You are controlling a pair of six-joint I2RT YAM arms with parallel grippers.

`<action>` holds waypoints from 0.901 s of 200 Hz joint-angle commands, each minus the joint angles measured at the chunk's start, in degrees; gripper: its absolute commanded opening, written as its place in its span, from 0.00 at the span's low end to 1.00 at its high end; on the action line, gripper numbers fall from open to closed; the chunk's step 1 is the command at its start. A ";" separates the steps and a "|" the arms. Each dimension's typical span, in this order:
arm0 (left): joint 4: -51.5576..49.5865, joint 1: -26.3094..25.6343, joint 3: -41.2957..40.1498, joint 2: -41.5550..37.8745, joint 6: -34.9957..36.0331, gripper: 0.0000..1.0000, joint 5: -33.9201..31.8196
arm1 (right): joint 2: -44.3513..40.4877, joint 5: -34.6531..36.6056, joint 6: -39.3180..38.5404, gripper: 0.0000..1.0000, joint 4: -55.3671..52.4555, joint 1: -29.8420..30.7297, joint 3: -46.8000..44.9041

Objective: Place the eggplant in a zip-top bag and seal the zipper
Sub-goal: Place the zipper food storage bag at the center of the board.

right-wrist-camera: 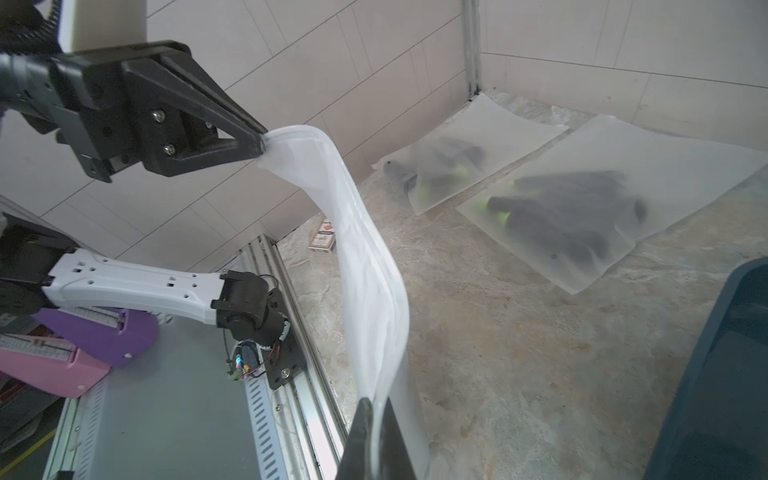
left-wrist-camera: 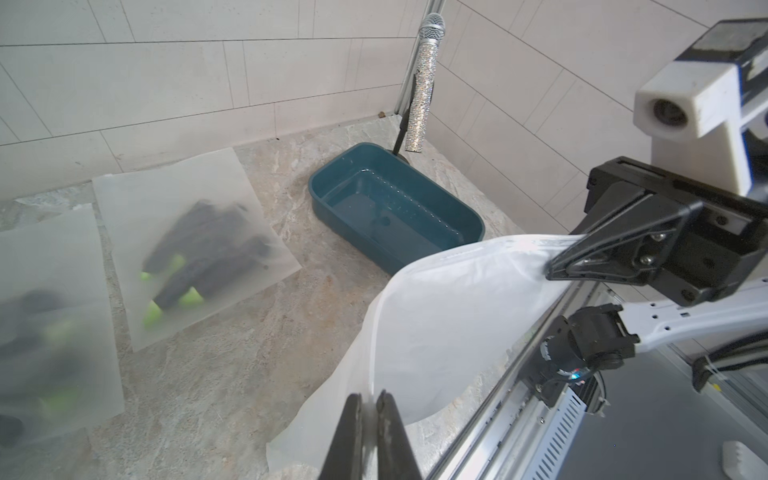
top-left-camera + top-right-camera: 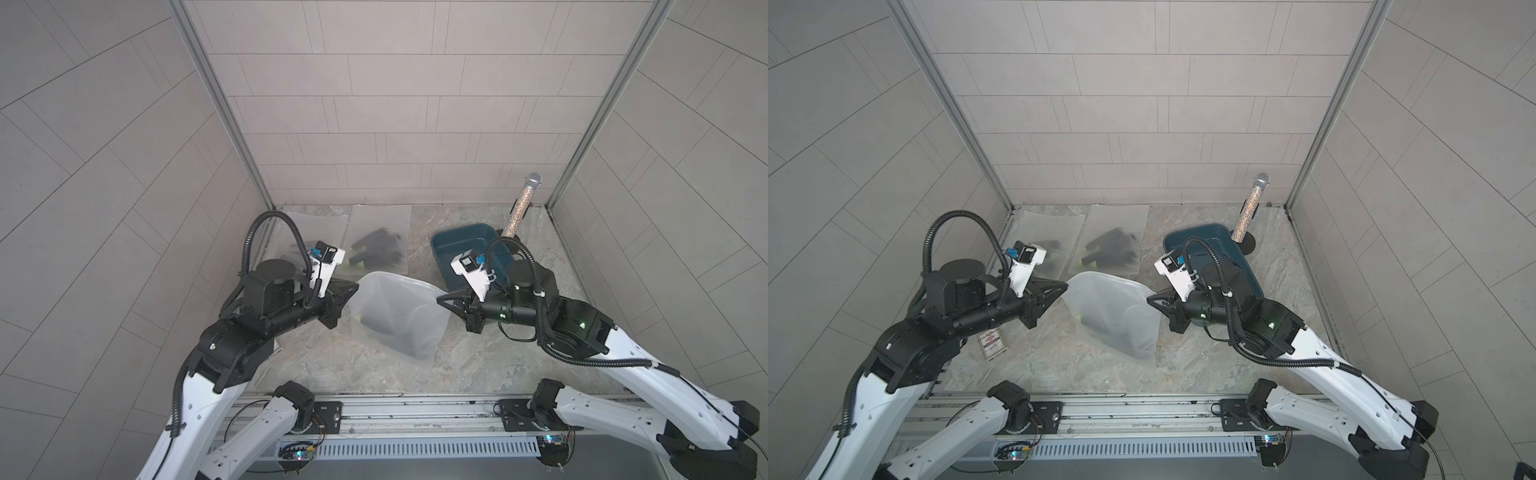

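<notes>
Landmark: blue tub (image 3: pixel 459 245), right rear of the table (image 3: pixel 478 365).

- Far left of the tub, along the back wall: two filled bags (image 3: pixel 380 245) lying flat, dark contents with green ends. A small card box (image 3: pixel 992 343) lies left of the tub and nearer the front rail.
- Left gripper (image 3: pixel 356 284), left of the tub: jaws clenched on the left top corner of the zip-top bag (image 3: pixel 399 316). The pinch is plain in the right wrist view (image 1: pixel 264 141).
- The bag's top edge runs left-right, bowed and slack between the two grippers and lifted. The body hangs toward the front rail, with the bottom resting on the table. Cannot tell whether the zipper is sealed.
- Eggplant (image 3: pixel 388 326) sits inside the bag, low in it, left of the tub and nearer the front. It is only a dark blur through the frosted film. The green stem end points toward the left gripper's side, and the long axis lies roughly crosswise. It sits below and between both grippers, touching neither.
- Right gripper (image 3: pixel 438 298), just in front of the tub: jaws clamped on the right top corner.
- Microphone (image 3: pixel 521 203) stands upright behind the tub's right end.
</notes>
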 commanded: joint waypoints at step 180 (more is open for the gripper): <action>12.11 4.97 -1.39 40.05 -4.59 0.00 -52.74 | 38.87 28.39 0.10 0.00 21.53 -5.06 0.82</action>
